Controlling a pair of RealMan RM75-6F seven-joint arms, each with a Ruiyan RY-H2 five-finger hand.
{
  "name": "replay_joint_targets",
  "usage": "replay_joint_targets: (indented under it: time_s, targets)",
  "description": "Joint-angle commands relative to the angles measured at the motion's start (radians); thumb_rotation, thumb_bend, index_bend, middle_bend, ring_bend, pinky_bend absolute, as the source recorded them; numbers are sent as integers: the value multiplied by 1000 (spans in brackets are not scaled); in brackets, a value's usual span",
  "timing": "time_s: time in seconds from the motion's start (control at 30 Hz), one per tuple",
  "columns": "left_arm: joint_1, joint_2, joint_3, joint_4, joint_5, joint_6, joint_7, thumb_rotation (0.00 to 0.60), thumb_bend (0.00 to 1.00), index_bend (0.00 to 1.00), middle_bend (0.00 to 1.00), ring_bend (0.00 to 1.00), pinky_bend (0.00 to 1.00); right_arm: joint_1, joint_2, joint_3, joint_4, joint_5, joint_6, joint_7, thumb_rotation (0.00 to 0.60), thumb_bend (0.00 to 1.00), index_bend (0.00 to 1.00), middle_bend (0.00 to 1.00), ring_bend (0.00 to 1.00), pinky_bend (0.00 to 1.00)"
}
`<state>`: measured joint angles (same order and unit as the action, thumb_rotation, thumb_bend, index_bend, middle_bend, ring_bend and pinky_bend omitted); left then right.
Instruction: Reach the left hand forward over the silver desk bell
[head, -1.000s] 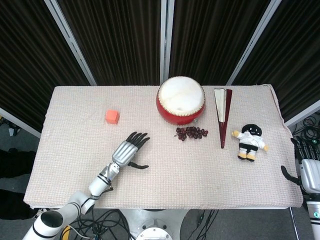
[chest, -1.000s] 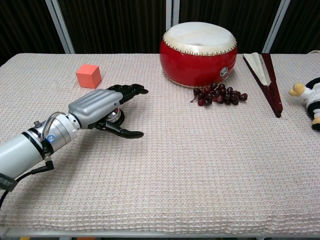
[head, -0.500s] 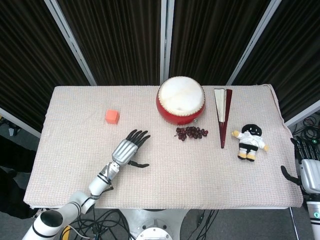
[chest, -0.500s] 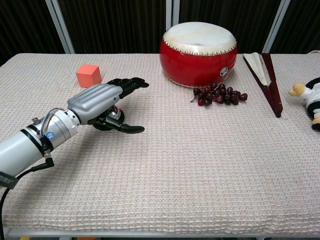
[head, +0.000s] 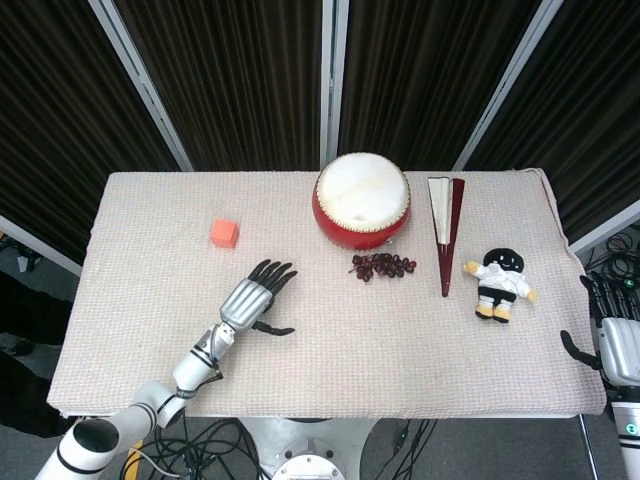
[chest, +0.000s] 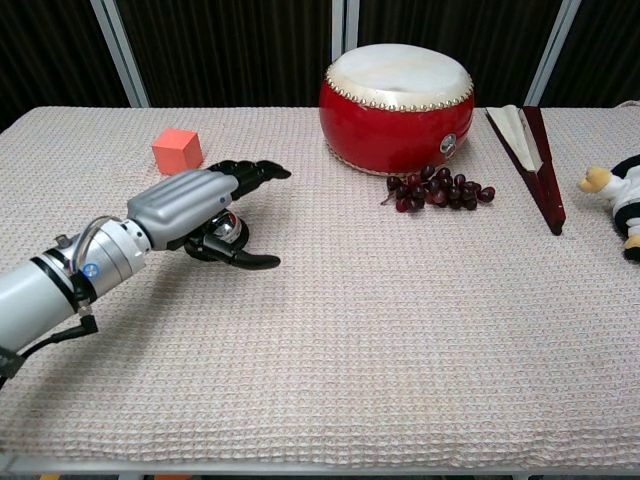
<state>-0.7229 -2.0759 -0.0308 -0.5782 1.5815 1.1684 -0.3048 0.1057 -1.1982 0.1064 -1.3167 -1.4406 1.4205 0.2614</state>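
Observation:
My left hand (chest: 205, 200) (head: 253, 293) lies flat, palm down, over the silver desk bell (chest: 226, 233), with its fingers stretched forward and its thumb out to the right. Only a small shiny part of the bell shows under the palm in the chest view; the head view hides it entirely. I cannot tell whether the palm touches the bell. The hand holds nothing. My right hand (head: 615, 330) hangs off the table's right edge, fingers pointing forward and apart, holding nothing.
An orange cube (chest: 177, 151) sits just beyond the left hand. A red drum (chest: 397, 92), a bunch of dark grapes (chest: 437, 190), a folded fan (chest: 530, 150) and a small plush doll (head: 499, 282) lie to the right on the cloth-covered table (chest: 400, 340).
The left hand has drawn slightly leftward and its fingers have lifted a little above the bell. The right hand has not moved.

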Motion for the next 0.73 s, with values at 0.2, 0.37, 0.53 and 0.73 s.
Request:
replay_joint_targets:
  time_s: [0.2, 0.37, 0.53, 0.73]
  targets:
    - [123, 258, -39, -377, -50, 171, 213, 207, 0, 7, 0, 0, 0, -1, 0, -4, 0, -12, 7, 9, 600, 247, 0, 0, 0, 0]
    - [252, 486, -16, -586, -131, 212, 434, 206, 0, 7, 0, 0, 0, 3, -5, -2, 4, -11, 3, 25, 600, 246, 0, 0, 0, 0]
    - [370, 657, -9, -737, -187, 304, 502, 193, 0, 7, 0, 0, 0, 2, -16, -3, 14, -8, 1, 29, 600, 246, 0, 0, 0, 0]
    - [467, 699, -1, -795, -215, 381, 491, 190, 0, 7, 0, 0, 0, 1, -26, -5, 11, -8, 4, 17, 600, 247, 0, 0, 0, 0]
